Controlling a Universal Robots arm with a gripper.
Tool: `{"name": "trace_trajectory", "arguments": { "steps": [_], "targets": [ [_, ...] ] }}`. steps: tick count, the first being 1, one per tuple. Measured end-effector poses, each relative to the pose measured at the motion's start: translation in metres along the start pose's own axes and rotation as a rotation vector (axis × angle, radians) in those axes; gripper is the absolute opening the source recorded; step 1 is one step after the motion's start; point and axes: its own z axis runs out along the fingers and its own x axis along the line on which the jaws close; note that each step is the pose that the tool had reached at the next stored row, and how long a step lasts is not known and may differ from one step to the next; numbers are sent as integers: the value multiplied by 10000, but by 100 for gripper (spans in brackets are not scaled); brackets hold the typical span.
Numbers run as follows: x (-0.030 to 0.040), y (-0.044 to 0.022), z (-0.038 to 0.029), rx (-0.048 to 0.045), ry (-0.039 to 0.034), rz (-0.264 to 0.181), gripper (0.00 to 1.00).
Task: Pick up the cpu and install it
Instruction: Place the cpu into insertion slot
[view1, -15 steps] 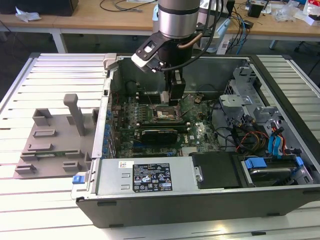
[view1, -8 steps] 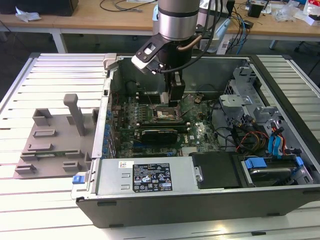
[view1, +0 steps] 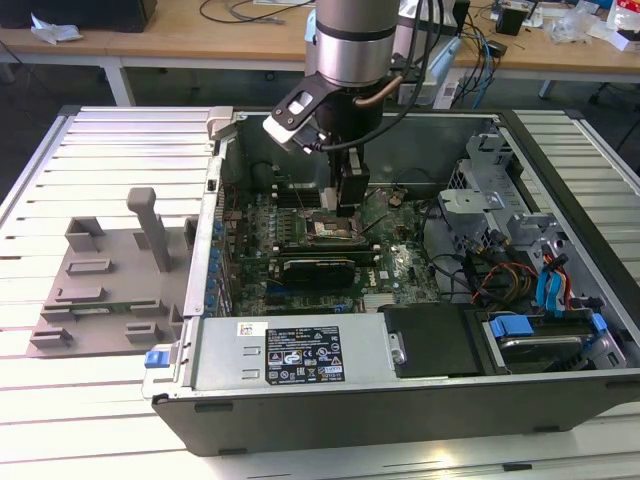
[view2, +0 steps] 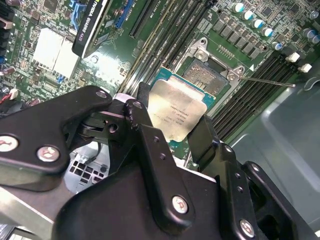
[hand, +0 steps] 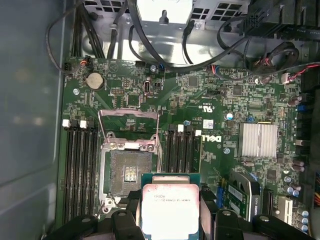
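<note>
Now | tool (view2: 171, 118) clenched on cpu (view2: 179, 111), gripping two opposite edges | held flat near uncovered socket (hand: 129, 172) | over motherboard (hand: 215, 100)

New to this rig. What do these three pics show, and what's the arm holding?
One robot arm with a two-finger gripper reaches into an open computer case lying on a slatted table. The exterior view comes from a camera off the arm; both wrist views come from cameras riding near the gripper, looking at the motherboard. The gripper is shut on the cpu, a flat silvery square, held near the socket, which is open and empty. A grey fixture sits at the exterior view's left.
</note>
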Motion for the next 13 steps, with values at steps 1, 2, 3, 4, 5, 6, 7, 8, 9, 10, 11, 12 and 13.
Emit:
{"name": "trace_trajectory", "arguments": {
  "steps": [1, 2, 3, 4, 5, 6, 7, 8, 9, 10, 11, 12, 13],
  "targets": [
    [0, 0, 6, 0, 0, 0, 55],
    [0, 0, 10, 0, 0, 0, 55],
    [0, 0, 14, 1, 0, 0, 55],
    [0, 0, 18, 0, -1, 0, 55],
    [1, -1, 23, 0, 0, 0, 55],
    [1, -1, 31, 1, -1, -1, 55],
    [1, -1, 38, 0, 0, 0, 55],
    [1, -1, 48, 0, 0, -1, 55],
    [2, -2, 56, 0, 0, 0, 55],
    [2, -2, 62, 0, 0, 0, 55],
    [2, -2, 69, 0, -1, 0, 55],
    [2, -3, 85, 1, -2, 0, 55],
    [3, -3, 91, 1, -1, 0, 55]
  ]
}}
